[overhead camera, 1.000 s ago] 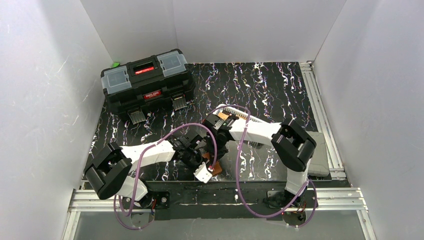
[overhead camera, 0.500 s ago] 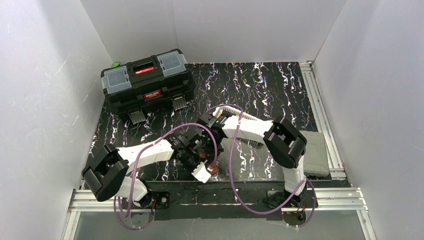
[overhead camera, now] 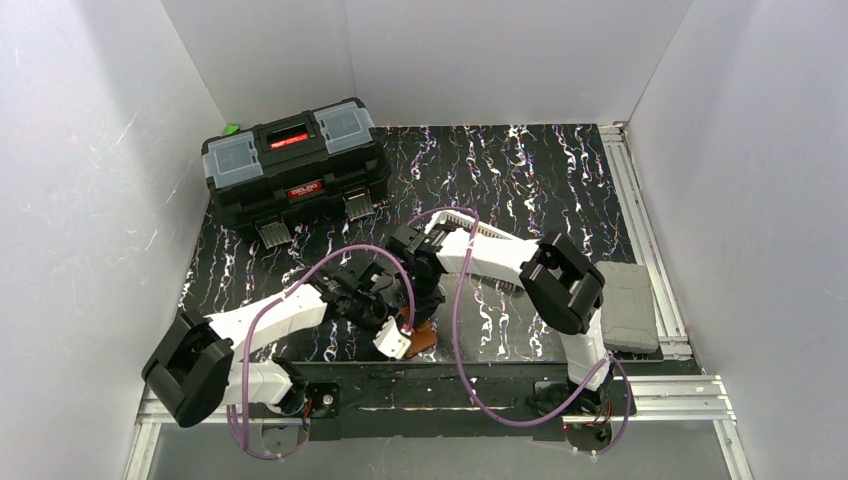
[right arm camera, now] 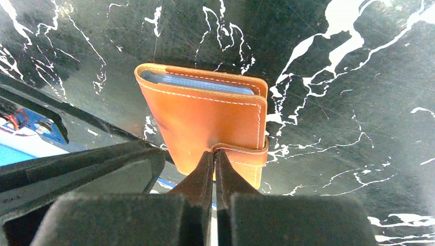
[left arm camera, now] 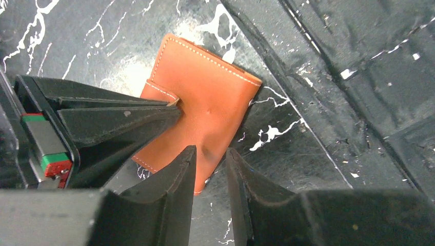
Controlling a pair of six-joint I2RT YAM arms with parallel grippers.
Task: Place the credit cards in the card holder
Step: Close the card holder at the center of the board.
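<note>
The card holder (right arm camera: pixel 205 115) is a brown leather wallet lying folded shut on the black marbled table, near its front edge (overhead camera: pixel 424 341). Its snap tab (right arm camera: pixel 241 156) wraps over the open side, and pale blue sleeve edges show at the far end. My right gripper (right arm camera: pixel 214 152) is shut, its tips pressed against the end of the tab. My left gripper (left arm camera: pixel 209 151) stands a narrow gap open over the holder's (left arm camera: pixel 210 97) near corner on the spine side, clamping nothing that I can see. The credit cards are out of view.
A big black toolbox (overhead camera: pixel 295 165) stands at the back left. A white slotted basket (overhead camera: pixel 478 224) peeks out behind the right arm. A grey pad (overhead camera: pixel 626 305) lies at the right edge. The aluminium rail (overhead camera: pixel 450 395) runs just in front of the holder.
Both arms have swung to the left, and the card holder has shifted slightly left with them. The right jaws stay shut.
</note>
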